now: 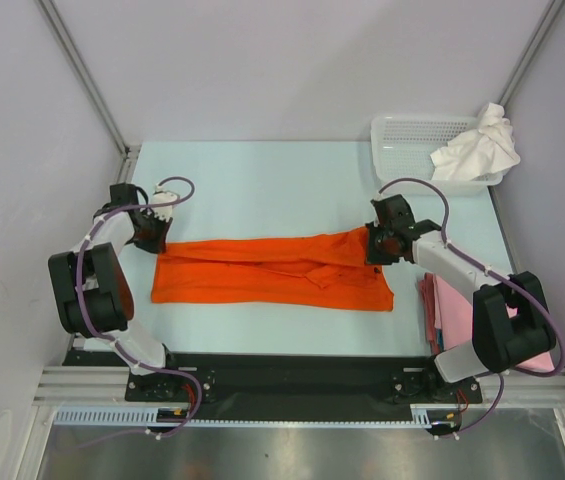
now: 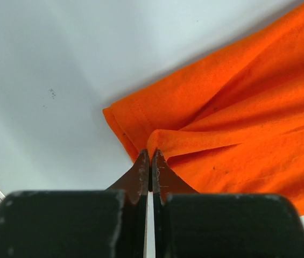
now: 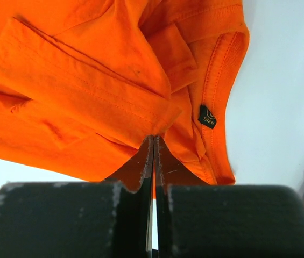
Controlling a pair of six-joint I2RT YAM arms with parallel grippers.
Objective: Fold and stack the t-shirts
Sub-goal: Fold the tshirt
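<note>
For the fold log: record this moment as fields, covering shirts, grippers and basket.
orange shirt: folded lengthwise, stretched flat across the table between both grippers
left gripper: shut on the orange shirt's hem end
right gripper: shut on the orange shirt's collar end
white shirt: crumpled, draped over the basket rim
basket: far right corner of the table
pink shirts: piled at the near right
</note>
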